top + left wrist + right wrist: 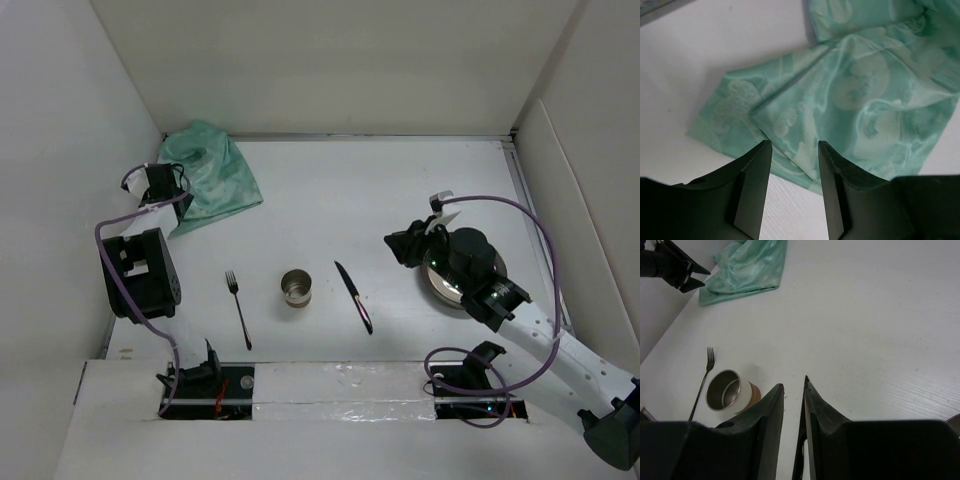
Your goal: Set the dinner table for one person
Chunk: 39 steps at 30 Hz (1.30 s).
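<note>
The white dinner table (350, 190) holds a fork (238, 308), a steel cup (296, 288) and a black-handled knife (353, 296) in a row near the front. A metal plate (437, 283) lies at the right, mostly hidden under my right arm. My right gripper (405, 245) hovers between knife and plate, slightly open and empty (794, 382); the cup (725, 390) and fork (702, 377) show left of its fingers. My left gripper (160, 185) is open and empty (794, 145) at the near edge of a crumpled green patterned cloth (860, 90) at the back left (210, 175).
White wall panels close the table on the left, back and right. The left arm's body (140, 275) stands along the left wall beside the fork. Cables loop near both arm bases at the front edge.
</note>
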Motion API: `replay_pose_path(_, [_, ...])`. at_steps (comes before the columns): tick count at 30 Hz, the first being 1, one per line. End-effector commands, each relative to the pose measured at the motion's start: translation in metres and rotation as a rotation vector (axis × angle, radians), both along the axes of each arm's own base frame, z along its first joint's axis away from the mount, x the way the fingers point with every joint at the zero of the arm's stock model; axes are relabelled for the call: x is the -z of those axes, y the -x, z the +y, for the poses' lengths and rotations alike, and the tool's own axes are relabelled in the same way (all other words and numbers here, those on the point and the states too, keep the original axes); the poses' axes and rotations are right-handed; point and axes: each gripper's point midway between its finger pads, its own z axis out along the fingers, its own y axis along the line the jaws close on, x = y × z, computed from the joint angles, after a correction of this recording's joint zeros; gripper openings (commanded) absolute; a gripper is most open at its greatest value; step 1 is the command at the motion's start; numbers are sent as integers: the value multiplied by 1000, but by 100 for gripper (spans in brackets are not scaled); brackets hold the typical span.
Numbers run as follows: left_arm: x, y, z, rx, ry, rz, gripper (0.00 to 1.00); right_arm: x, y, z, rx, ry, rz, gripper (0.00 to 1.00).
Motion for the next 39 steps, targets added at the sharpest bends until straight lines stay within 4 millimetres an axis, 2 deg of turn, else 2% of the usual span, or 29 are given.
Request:
replay_pose_path(1, [-18,-11,14,-46,-4,-51,39,-6,2,-1,4,-21,-22,30])
replay_pose_path(5, [-6,-6,18,-72,-14,-31,40,0,0,1,6,-28,-21,30])
replay_pose_path(8, [6,-6,17,-68,-5,-6,47,-2,1,5,-10,-21,-9,31])
replay_pose_path(21, [32,-5,17,-104,24,26,42,6,-7,14,-19,-21,0,31])
replay_pose_path(28, [37,-12,17,-103,39,22,39,13,-7,14,-19,-3,24,31])
replay_pose_path(34, [30,-14,19,-111,29,-7,35,11,-9,14,-9,-13,11,31])
replay_pose_path(37, [28,-13,20,-113,21,-11,31,14,-11,18,-21,-11,18,31])
replay_pose_path(39, [26,-15,21,-111,13,-17,23,15,-12,19,-23,-7,25,31])
